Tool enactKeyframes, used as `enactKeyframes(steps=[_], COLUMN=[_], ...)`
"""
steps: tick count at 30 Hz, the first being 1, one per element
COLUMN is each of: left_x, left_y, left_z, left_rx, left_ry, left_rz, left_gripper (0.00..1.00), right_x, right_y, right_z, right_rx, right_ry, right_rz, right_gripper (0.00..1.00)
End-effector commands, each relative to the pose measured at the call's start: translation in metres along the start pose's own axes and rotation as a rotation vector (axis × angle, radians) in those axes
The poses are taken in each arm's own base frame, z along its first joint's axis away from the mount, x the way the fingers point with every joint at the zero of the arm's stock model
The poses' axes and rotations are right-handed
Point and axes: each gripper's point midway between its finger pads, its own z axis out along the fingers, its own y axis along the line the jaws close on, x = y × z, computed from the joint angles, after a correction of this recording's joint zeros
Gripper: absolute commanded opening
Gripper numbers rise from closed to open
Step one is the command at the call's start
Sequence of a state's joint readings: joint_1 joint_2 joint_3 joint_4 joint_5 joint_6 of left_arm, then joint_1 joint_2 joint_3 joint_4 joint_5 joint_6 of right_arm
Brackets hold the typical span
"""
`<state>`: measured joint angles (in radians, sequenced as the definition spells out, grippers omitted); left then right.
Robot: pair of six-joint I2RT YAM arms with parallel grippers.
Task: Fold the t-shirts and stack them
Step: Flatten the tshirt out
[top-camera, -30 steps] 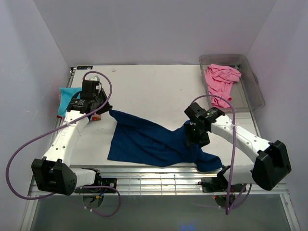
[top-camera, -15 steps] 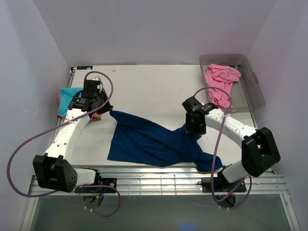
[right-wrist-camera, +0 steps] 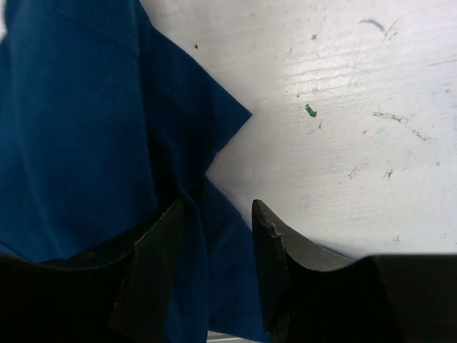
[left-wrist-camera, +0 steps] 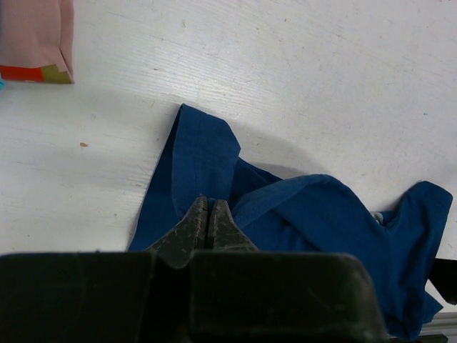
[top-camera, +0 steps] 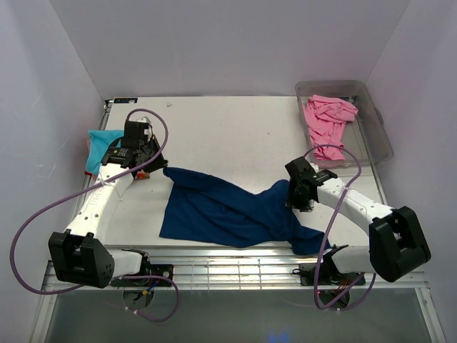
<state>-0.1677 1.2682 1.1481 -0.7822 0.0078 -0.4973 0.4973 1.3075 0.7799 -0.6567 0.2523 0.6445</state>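
Navy shirt (top-camera: 214, 211) is unfolded and crumpled on the near half of the table (top-camera: 228, 128), running as a band from left of centre to the near right edge. Left gripper (left-wrist-camera: 208, 213): jaws fully together, pinching a fold at the shirt's far-left corner. The tip of that corner pokes out past the fingertips. A small pinkish object with a red edge (left-wrist-camera: 36, 43) sits on the table near this gripper, can't tell what it is. Right gripper (right-wrist-camera: 218, 209): jaws about half apart, low over the shirt's right side. Its left finger (right-wrist-camera: 153, 264) is over navy cloth, and a cloth edge lies in the gap between the two fingers. Nothing is clamped. The wrist view shows scuffed white tabletop right of that edge. Turquoise shirt (top-camera: 98, 146) is folded at the far-left table edge, beyond the left arm and well apart from the navy one. Pink shirt (top-camera: 325, 121) is crumpled inside the clear tub (top-camera: 380, 132) at the far-right corner. The navy and pink shirts are unfolded, and all three lie apart from each other.
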Motion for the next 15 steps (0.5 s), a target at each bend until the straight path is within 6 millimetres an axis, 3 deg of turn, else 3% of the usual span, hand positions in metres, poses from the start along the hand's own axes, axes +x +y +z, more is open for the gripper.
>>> enactKeyframes(steps=[1, 15], left_x=[-0.008, 0.002], left_y=[-0.008, -0.001], left_z=[-0.01, -0.018], left_rx=[0.038, 0.028], left_ry=[-0.034, -0.032], left_rz=[0.013, 0.006], left_gripper=[0.0, 0.0], right_x=[-0.004, -0.02], right_y=[0.011, 0.002], right_z=[0.009, 0.038], right_rx=[-0.047, 0.028], right_ry=[-0.015, -0.05], right_rz=[0.019, 0.001], right_gripper=[0.49, 0.48])
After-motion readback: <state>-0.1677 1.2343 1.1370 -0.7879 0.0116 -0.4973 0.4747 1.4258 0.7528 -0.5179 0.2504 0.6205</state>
